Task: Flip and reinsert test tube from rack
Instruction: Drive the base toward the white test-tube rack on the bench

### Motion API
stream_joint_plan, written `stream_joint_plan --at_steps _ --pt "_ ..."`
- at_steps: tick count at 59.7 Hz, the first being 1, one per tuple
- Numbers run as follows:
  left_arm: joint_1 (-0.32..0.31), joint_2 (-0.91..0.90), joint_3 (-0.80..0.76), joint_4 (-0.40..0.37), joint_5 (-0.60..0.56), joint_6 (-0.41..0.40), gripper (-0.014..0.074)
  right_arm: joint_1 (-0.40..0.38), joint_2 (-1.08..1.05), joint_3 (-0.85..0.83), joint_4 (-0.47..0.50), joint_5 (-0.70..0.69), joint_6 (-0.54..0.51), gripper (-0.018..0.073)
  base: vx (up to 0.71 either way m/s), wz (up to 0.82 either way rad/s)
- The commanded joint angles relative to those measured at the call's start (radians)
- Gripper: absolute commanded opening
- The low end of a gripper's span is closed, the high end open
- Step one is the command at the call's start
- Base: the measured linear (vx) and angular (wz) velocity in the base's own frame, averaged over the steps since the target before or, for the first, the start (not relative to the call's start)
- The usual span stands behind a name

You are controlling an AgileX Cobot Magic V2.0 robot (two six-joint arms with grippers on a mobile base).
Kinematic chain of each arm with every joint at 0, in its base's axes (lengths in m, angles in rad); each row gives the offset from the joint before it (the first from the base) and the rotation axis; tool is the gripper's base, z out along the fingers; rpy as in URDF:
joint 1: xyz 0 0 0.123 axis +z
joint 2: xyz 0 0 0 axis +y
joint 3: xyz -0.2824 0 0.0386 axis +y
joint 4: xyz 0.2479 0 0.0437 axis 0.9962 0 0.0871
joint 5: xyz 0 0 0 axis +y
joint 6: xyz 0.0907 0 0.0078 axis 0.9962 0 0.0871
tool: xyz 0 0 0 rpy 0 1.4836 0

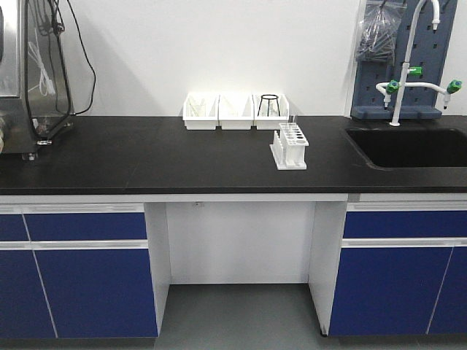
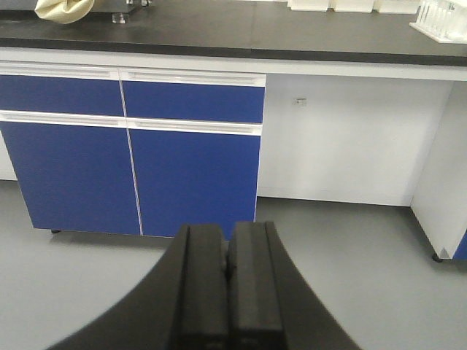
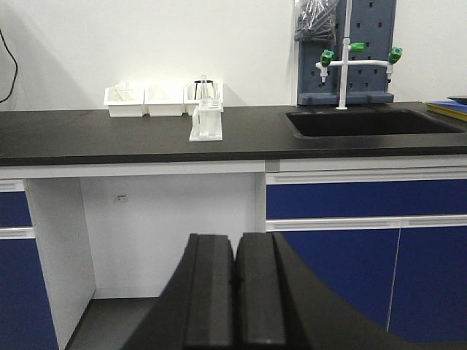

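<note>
The white rack (image 1: 290,146) stands on the black counter (image 1: 146,157), right of centre, in front of the bins. A thin clear test tube (image 1: 294,122) seems to stand upright at its far right corner, faint against the wall. The rack also shows in the right wrist view (image 3: 206,122) and at the top right edge of the left wrist view (image 2: 444,18). My left gripper (image 2: 227,230) is shut and empty, low in front of the blue cabinets. My right gripper (image 3: 236,239) is shut and empty, above counter height, facing the knee gap. Neither gripper shows in the front view.
Three white bins (image 1: 236,111) line the wall behind the rack, the right one holding a black ring stand (image 1: 268,104). A black sink (image 1: 416,146) with a white tap (image 1: 408,73) lies at right. A metal machine with cables (image 1: 29,73) stands at far left.
</note>
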Motion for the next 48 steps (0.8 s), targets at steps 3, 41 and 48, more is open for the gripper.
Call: stream_joint_plan --at_steps 3,41,48 --pt "-0.007 -0.013 0.0 -0.003 -0.088 0.0 -0.0006 -0.007 -0.003 0.001 -0.008 -0.078 -0.003 -0.0008 0.0 0.0" --pt "-0.007 -0.013 0.0 -0.003 -0.088 0.0 -0.0006 0.015 -0.003 0.001 -0.008 -0.078 -0.003 -0.0009 0.0 0.0" --pt "-0.007 -0.013 0.0 -0.003 -0.088 0.0 -0.0006 0.015 -0.003 0.001 -0.008 -0.078 -0.003 -0.0009 0.03 0.0"
